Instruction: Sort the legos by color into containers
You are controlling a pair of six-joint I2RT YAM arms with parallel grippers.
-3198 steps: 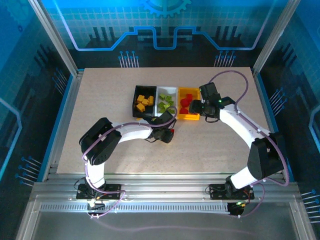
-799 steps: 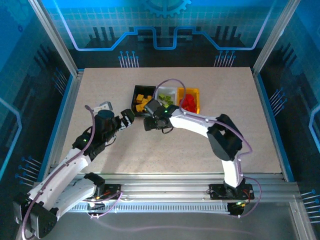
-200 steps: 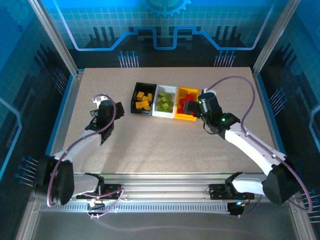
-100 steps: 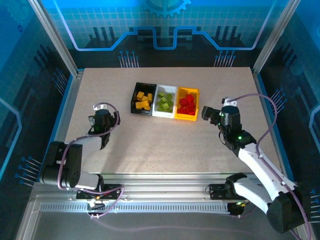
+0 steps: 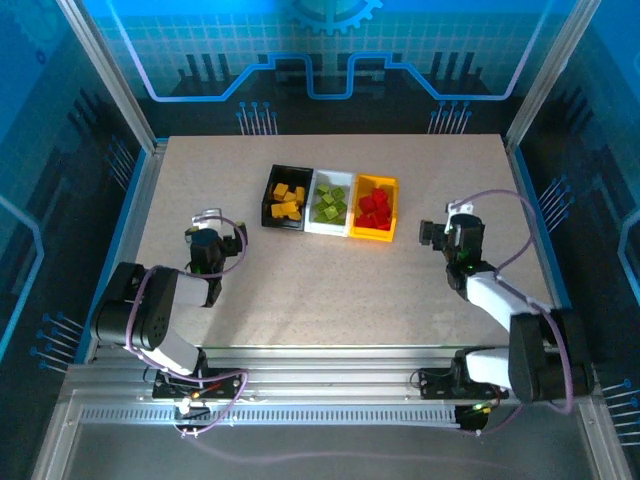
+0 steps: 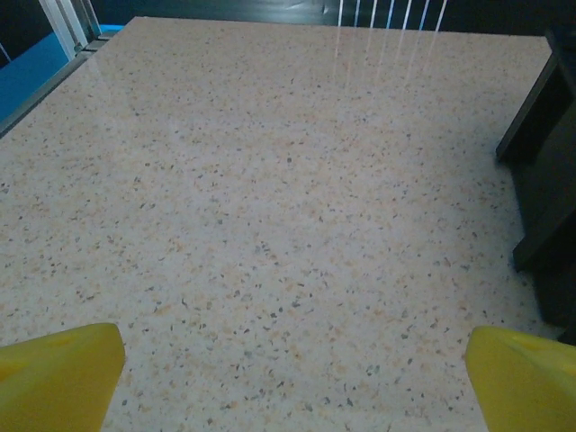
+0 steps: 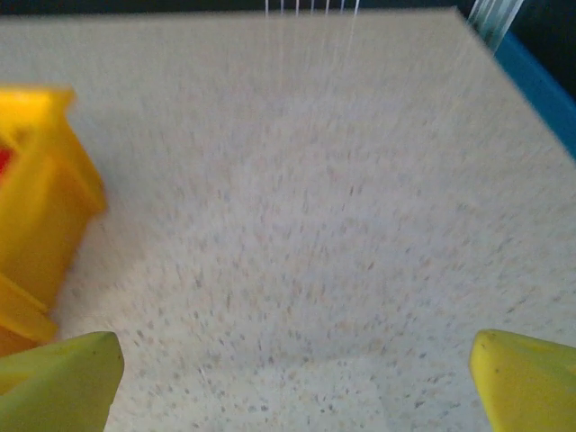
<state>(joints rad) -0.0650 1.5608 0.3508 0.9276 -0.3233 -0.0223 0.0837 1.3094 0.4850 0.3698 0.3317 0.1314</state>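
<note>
Three bins stand side by side at the table's centre back. The black bin (image 5: 271,198) holds yellow-orange legos (image 5: 287,201), the white bin (image 5: 331,226) holds lime green legos (image 5: 331,205), and the yellow bin (image 5: 390,211) holds red legos (image 5: 374,207). My left gripper (image 5: 212,243) sits low at the left, open and empty, its yellow fingertips (image 6: 63,376) far apart; the black bin's wall (image 6: 544,171) is at that view's right edge. My right gripper (image 5: 448,233) is folded back at the right, open and empty, with the yellow bin's corner (image 7: 36,207) to its left.
Speckled tabletop (image 5: 330,290) lies bare in front of the bins. Aluminium rails (image 5: 330,375) run along the near edge and blue-lit enclosure walls (image 5: 60,200) stand on both sides. Purple cables (image 5: 500,215) loop off the right arm.
Both arms have drawn back from the bins toward their bases and folded low. The right gripper left the yellow bin and moved right. The bins shifted and turned slightly, and the red lego in front of them is gone from there.
</note>
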